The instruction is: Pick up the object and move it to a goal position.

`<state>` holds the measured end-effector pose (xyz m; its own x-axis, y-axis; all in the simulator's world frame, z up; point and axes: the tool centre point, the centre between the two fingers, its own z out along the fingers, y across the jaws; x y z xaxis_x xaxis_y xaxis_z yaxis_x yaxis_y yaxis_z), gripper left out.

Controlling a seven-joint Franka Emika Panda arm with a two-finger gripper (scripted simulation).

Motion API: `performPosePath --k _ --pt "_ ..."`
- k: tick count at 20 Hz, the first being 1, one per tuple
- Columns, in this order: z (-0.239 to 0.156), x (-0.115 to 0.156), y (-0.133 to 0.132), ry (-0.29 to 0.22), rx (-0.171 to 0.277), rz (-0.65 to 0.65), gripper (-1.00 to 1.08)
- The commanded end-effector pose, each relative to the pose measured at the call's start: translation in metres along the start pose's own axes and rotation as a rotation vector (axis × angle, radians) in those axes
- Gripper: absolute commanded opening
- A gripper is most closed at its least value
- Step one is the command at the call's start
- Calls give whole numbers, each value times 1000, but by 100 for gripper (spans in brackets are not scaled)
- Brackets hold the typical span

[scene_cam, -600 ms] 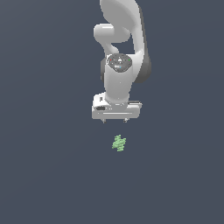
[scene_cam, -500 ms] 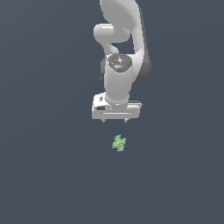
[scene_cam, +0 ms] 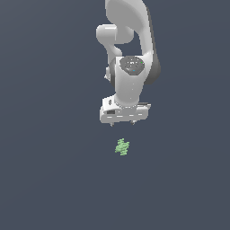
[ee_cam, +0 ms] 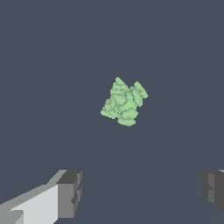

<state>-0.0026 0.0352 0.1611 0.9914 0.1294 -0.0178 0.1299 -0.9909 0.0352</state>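
The white gripper (scene_cam: 122,123) is seen poised above a plain dark surface (scene_cam: 45,179), its dark-padded fingers (ee_cam: 70,192) spread wide apart with nothing held between them, a stance that appears chosen so that a small thing can be straddled from above. In the wrist view the two finger ends are shown at either side of the frame with bare ground between them, and the object (ee_cam: 124,103), a small light-green lump with ridged, spiky edges, is seen beyond the open gap, ahead of the fingertips and roughly centred between them. In the exterior view the same lump (scene_cam: 122,147) is found lying alone on the surface just under and slightly in front of the hand, apart from it and untouched. The hand is pointed straight down, seemingly so that the camera and the jaws are lined up on the target. The pick is judged not yet begun: a descent and a closing of the jaws would be called for first. No goal marker is visible in either view.
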Motion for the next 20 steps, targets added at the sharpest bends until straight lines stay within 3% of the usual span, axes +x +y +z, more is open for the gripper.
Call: performPosePath --k 1,10,20 --pt "0 0 1 0 0 1 100" --pt "14 15 1 3 10 93 100" --pt "50 47 2 8 31 312 100"
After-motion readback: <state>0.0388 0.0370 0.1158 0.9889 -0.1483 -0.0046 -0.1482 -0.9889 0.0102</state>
